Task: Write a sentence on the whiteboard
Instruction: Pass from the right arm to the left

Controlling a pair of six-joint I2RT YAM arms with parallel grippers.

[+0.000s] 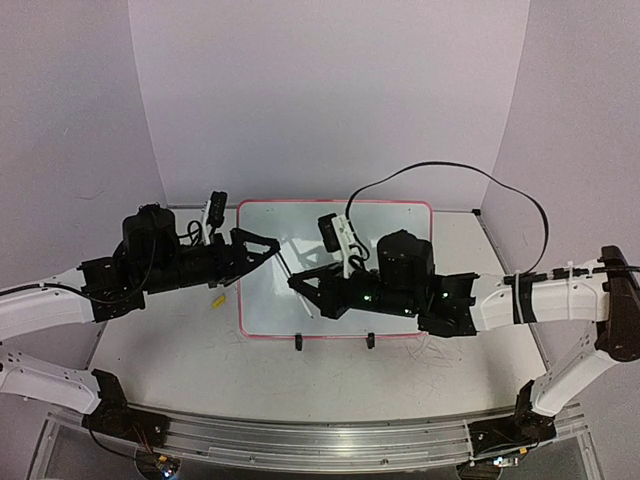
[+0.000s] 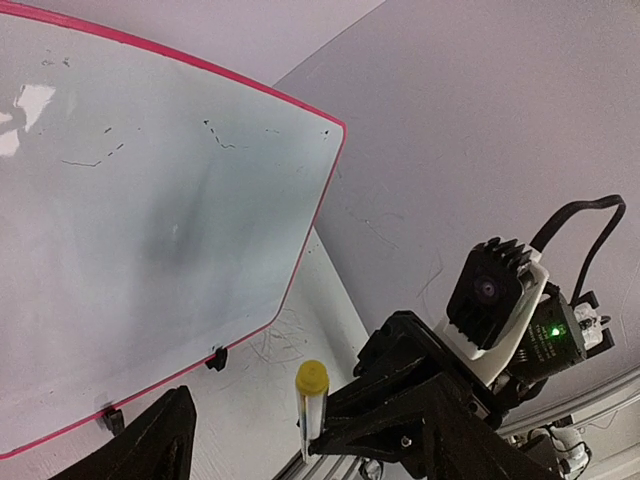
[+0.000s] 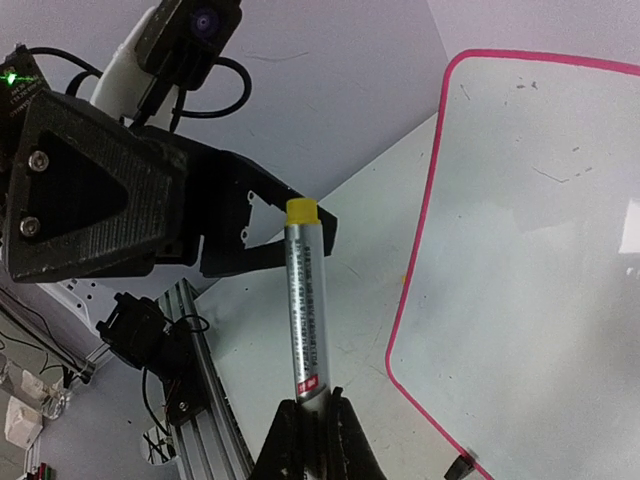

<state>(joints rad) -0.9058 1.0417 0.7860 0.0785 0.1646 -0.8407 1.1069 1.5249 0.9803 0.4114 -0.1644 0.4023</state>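
My right gripper (image 3: pixel 308 415) is clamped on the middle of the marker (image 3: pixel 305 310). I hold it so that its yellow end (image 3: pixel 302 211), which I take for the back plug, stands free and points toward my other arm. My left gripper (image 1: pixel 262 255) has its jaws wide apart and holds nothing. It faces that yellow end from just beside it, near the left edge of the whiteboard (image 1: pixel 300 225). I believe this is the reason for the arrangement: one hand keeps the barrel firm and the other can close on the yellow end and take the marker over. The whiteboard stands propped up in the middle of the table (image 1: pixel 150 350), with its two black clip feet on the side near my bases, so I can reach it from the front. I see only some faint grey marks on it and no written sentence, so I judge the writing has not begun. A small yellow bit (image 1: pixel 215 300) lies on the table left of the board; I cannot tell what it is.
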